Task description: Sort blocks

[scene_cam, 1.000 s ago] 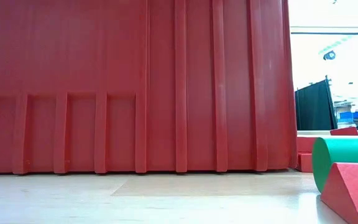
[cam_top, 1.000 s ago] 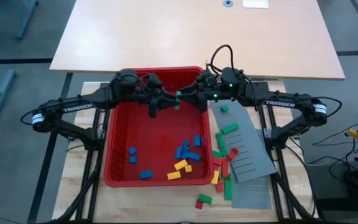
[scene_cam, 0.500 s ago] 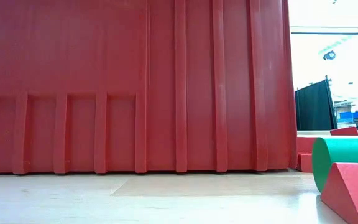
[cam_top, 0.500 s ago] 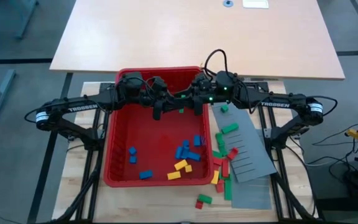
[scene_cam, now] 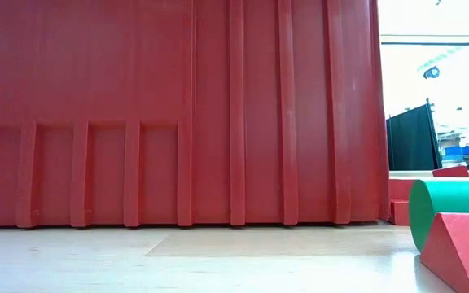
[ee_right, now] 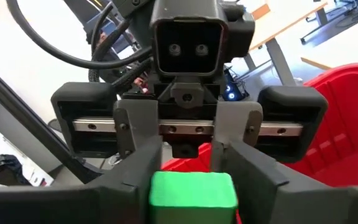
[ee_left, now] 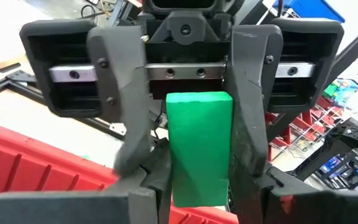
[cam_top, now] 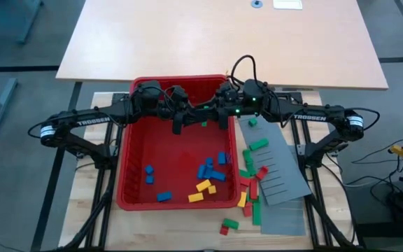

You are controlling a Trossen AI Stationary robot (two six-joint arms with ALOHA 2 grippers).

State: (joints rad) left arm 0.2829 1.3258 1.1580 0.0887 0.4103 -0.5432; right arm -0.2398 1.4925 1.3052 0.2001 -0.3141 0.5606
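High view: green block [cam_top: 203,124] hung over red bin's [cam_top: 128,168] far end, between both grippers. Right gripper [cam_top: 211,120] clamped it. Left gripper [cam_top: 179,124] met it from opposite side; its finger spread unclear.

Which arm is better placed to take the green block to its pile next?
Right, probably. The right end effector grips the green rectangular block over the red plastic bin, facing the left end effector, and the other green blocks lie on the grey slotted panel on its side.
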